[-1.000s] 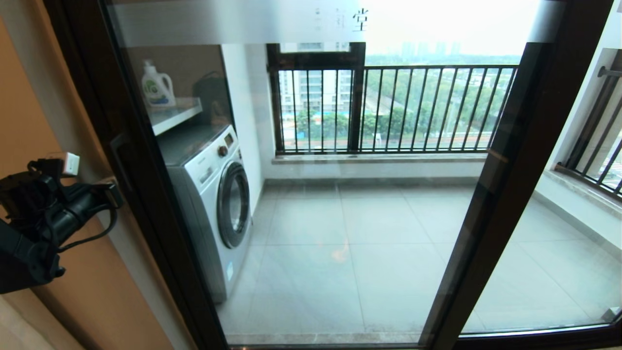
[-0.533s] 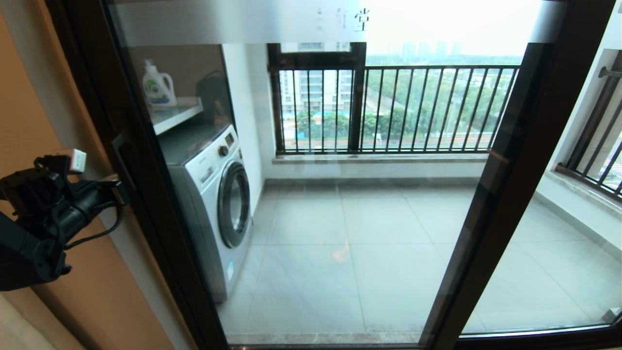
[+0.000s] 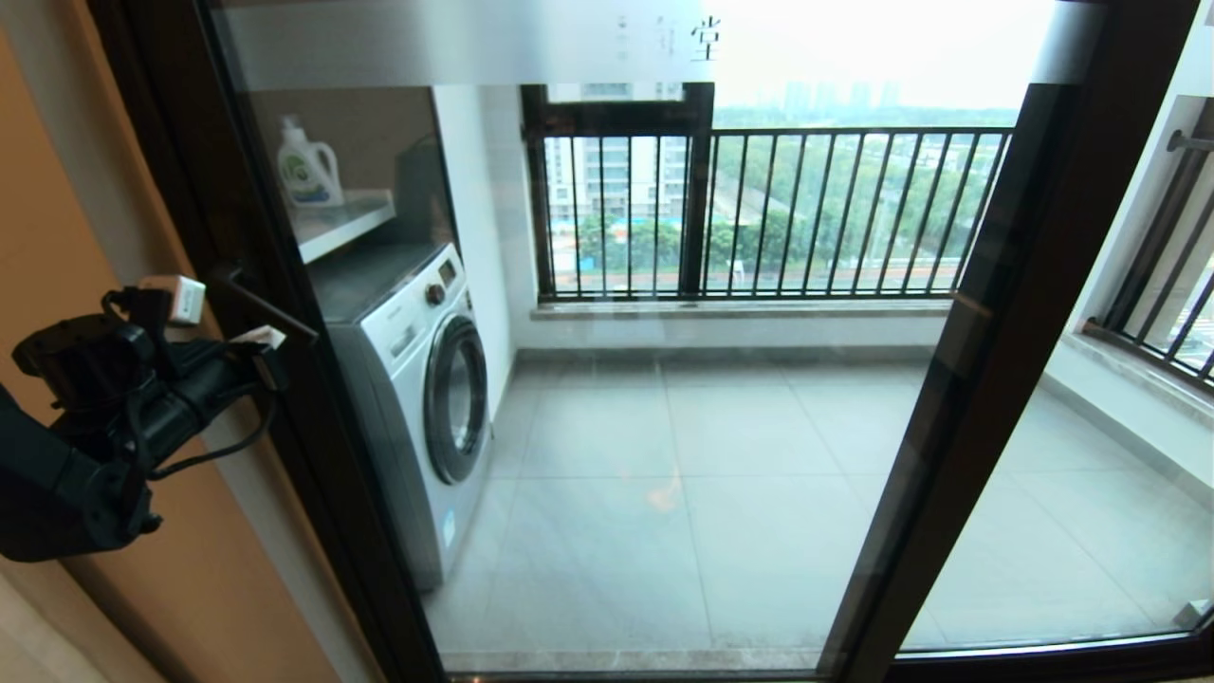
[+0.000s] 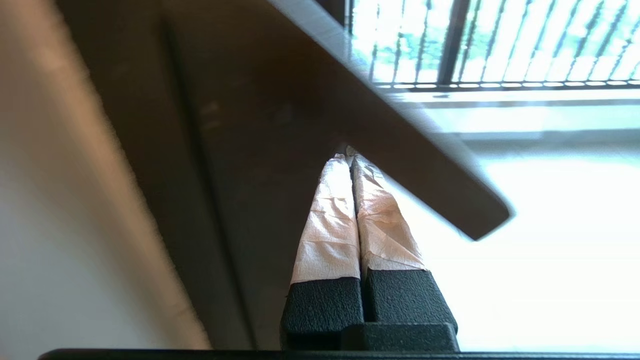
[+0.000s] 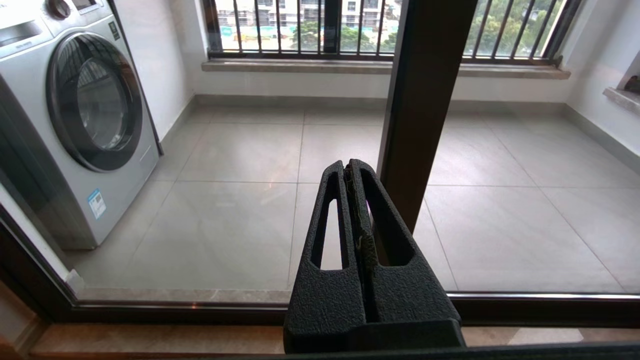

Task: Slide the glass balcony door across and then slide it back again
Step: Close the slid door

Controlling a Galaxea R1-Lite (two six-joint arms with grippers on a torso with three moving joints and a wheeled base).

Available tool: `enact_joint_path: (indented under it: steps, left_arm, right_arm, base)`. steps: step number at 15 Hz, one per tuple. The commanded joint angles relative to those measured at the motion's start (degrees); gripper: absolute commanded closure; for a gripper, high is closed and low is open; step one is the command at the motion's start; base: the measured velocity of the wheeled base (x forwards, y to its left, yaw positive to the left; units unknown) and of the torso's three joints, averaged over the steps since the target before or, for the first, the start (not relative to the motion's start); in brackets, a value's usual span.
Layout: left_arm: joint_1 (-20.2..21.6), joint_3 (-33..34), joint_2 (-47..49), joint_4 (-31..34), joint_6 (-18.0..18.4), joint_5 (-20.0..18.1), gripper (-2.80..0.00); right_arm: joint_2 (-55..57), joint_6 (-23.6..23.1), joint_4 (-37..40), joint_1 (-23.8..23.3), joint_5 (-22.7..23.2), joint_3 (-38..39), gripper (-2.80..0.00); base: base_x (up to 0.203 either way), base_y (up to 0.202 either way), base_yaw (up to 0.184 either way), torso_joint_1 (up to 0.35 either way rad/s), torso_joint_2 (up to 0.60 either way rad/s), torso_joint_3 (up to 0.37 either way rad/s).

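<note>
The glass balcony door (image 3: 664, 427) fills the head view, its dark upright edge (image 3: 294, 408) standing at the left. A short black bar handle (image 3: 264, 304) sits on that edge. My left gripper (image 3: 268, 343) is at the handle with its tape-wrapped fingers pressed together. In the left wrist view the gripper's tips (image 4: 348, 151) are tucked just under the bar handle (image 4: 400, 140), holding nothing between them. My right gripper (image 5: 348, 167) is shut and empty, low before the glass near the second panel's upright (image 5: 425, 100). It is out of the head view.
Behind the glass stand a washing machine (image 3: 417, 379), a shelf with a detergent bottle (image 3: 308, 171), and the outer railing (image 3: 806, 209). A second dark upright (image 3: 986, 379) crosses the right. An orange wall (image 3: 57, 218) is at the left; the floor track (image 5: 150, 312) runs below.
My left gripper has moved right and slightly up, from beside the wall to the door's bar handle. The door itself has not visibly shifted.
</note>
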State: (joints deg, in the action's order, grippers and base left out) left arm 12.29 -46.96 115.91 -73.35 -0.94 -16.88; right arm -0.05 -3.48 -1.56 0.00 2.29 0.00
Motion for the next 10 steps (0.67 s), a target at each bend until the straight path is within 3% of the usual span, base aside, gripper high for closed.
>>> enact_joint_path:
  steps: [1, 10]
  left_arm:
    - [-0.42, 0.20, -0.60, -0.39, -0.03, 0.10, 0.00]
    - [-1.13, -1.74, -4.83, 1.91, 0.06, -0.08, 0.00]
  right_arm:
    - [0.05, -0.03, -0.02, 0.00, 0.08, 0.70, 0.00]
    - [0.04, -0.03, -0.02, 0.00, 0.07, 0.70, 0.00]
  base:
    - [0.000, 0.000, 0.000, 0.000, 0.00, 0.000]
    - [0.000, 0.000, 0.000, 0.000, 0.00, 0.000]
